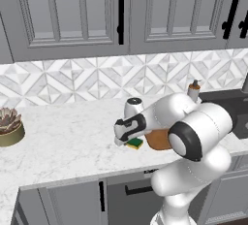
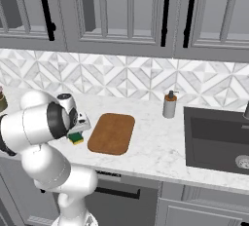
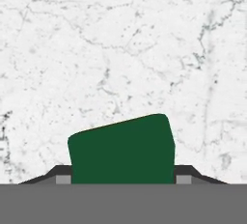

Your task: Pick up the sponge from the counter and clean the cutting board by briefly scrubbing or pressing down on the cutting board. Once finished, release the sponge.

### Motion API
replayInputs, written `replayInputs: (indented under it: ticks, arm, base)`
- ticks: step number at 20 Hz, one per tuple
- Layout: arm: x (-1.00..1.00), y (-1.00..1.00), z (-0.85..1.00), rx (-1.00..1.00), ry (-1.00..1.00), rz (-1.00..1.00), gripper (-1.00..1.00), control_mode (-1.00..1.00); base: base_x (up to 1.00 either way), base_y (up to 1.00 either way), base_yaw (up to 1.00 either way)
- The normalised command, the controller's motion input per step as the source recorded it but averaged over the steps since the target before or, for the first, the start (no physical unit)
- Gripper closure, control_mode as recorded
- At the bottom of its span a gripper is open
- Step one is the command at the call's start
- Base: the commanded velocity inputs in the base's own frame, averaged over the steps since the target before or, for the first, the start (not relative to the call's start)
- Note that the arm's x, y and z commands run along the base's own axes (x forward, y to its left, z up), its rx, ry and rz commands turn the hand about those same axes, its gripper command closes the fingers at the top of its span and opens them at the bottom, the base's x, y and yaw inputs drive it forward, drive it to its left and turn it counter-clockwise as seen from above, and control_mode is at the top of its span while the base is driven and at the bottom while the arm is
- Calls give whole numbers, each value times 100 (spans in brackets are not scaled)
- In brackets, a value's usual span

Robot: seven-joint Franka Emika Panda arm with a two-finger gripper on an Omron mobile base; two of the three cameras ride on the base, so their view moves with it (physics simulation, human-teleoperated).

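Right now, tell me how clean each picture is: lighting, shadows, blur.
Left base view: flat, even light, slightly soft; a faint shadow under the sponge on the counter. Right base view: same even light, no glare on the cutting board. Hand view: sharp marble veining, the sponge's green top a flat dark patch between the fingertips of the hand.

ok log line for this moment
gripper: shut on sponge | sponge: on counter, left of board | scrub: not yet done

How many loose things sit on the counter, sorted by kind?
Sponge: 1
Cutting board: 1
Soap bottle: 1
Potted plant: 1
Total: 4
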Motion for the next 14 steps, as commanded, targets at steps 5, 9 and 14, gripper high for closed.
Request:
replayInputs:
  ticks: [5,9,14]
  arm:
    - [2,-40,28,-3,-2,-11,100,-100]
    - [17,-60,34,6,0,-33,100,-100]
    - [38,-42,59,9,3,-28,100,-100]
  base:
    - [0,0,0]
    - [0,0,0]
    - [0,0,0]
